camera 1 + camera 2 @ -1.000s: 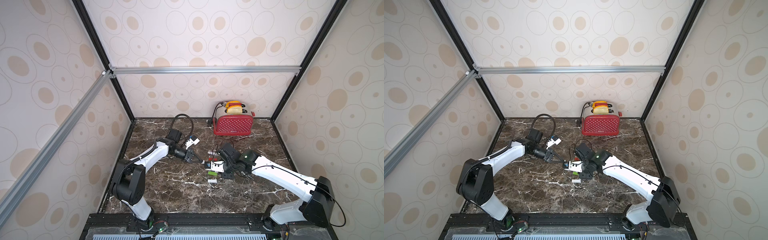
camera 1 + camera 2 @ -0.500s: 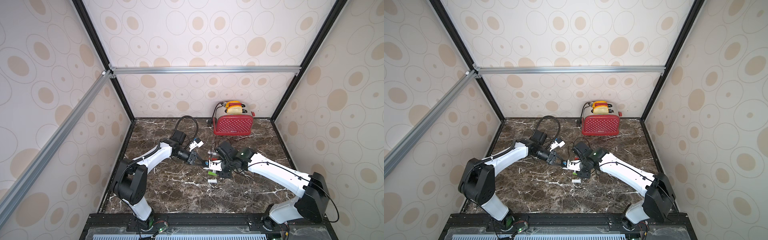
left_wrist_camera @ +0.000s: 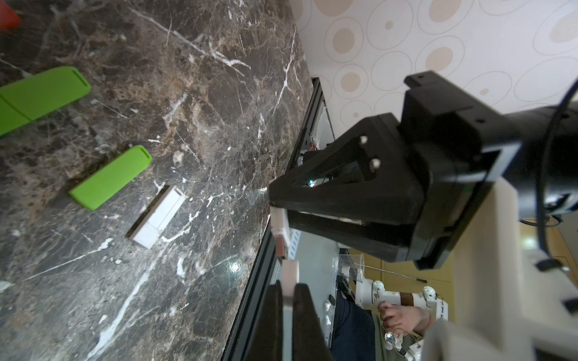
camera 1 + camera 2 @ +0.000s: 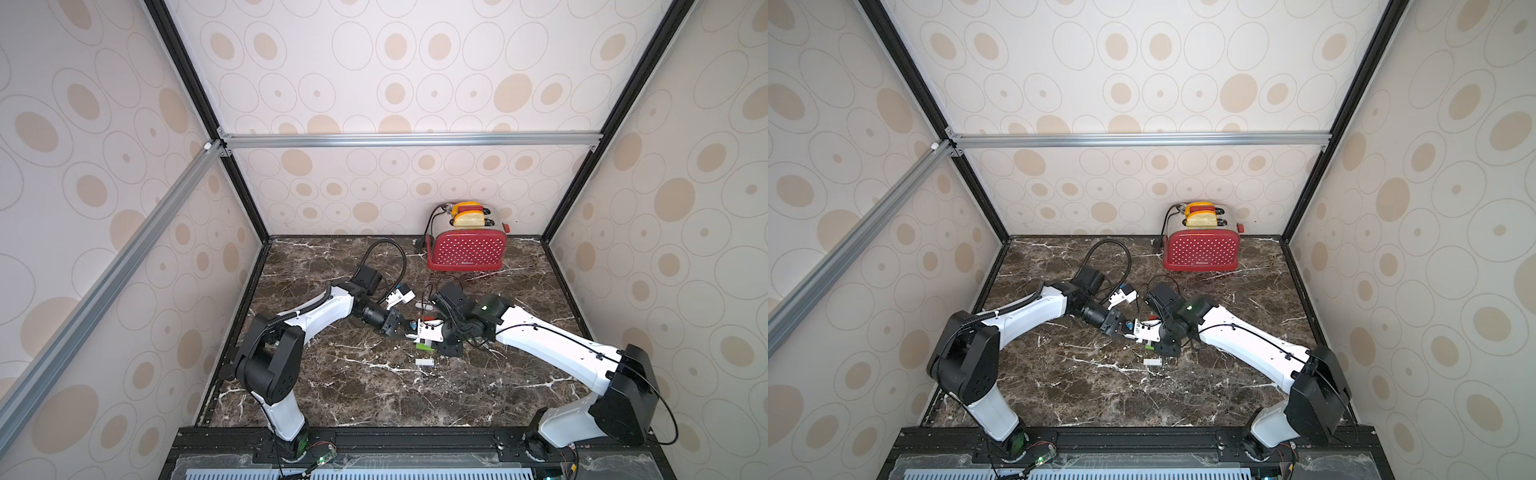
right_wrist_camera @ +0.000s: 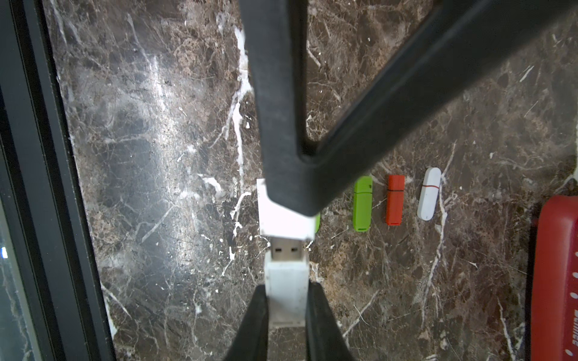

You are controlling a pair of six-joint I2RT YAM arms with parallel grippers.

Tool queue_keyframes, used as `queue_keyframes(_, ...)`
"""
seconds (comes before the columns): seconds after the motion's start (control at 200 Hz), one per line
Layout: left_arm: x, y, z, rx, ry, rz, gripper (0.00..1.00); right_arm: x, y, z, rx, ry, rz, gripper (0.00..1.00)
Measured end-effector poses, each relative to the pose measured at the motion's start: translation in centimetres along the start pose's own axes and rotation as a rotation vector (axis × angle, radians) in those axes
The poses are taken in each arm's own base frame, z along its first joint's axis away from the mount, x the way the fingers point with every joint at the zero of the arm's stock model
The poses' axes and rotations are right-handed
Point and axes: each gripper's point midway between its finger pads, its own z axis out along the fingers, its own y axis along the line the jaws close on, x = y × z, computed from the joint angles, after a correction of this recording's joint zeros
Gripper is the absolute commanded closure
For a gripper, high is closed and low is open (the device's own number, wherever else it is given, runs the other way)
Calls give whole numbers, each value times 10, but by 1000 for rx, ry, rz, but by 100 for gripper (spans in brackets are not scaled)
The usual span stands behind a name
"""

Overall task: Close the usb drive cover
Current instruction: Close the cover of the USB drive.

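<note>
white usb drive [image 5: 286, 278]: held up in the air over the middle of the marble table [image 4: 332, 386], in front of the toaster. Its metal plug [image 5: 286, 250] is bare.
cover [image 5: 281, 223]: white, in line with the plug and right at its tip. The plug is not swallowed yet.
right gripper [image 5: 287, 289]: jaws drawn in narrow, pinching the drive's body.
left gripper [image 3: 289, 286]: jaws clamped tight on the cover.
below, on the marble: a green drive [image 5: 362, 203], an orange-red drive [image 5: 395, 200] and a white drive with a red ring [image 5: 429, 193] lie side by side. A flat white stick [image 4: 424, 361] lies nearer the front.
red toaster [image 4: 467, 251]: against the back wall, two slices in its slots.
</note>
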Motion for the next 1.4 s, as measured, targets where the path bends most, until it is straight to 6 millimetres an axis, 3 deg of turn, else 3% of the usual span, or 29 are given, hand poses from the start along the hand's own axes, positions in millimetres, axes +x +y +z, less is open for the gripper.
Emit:
queue_keyframes(0.716, -1, 1, 5, -19, 10, -11, 97, -1, 0, 0, -9, 0, 8, 100)
queue_keyframes(1.397, -14, 2, 8, -12, -26, -60, 98, -1, -6, -3, 1, 7, 37, 100)
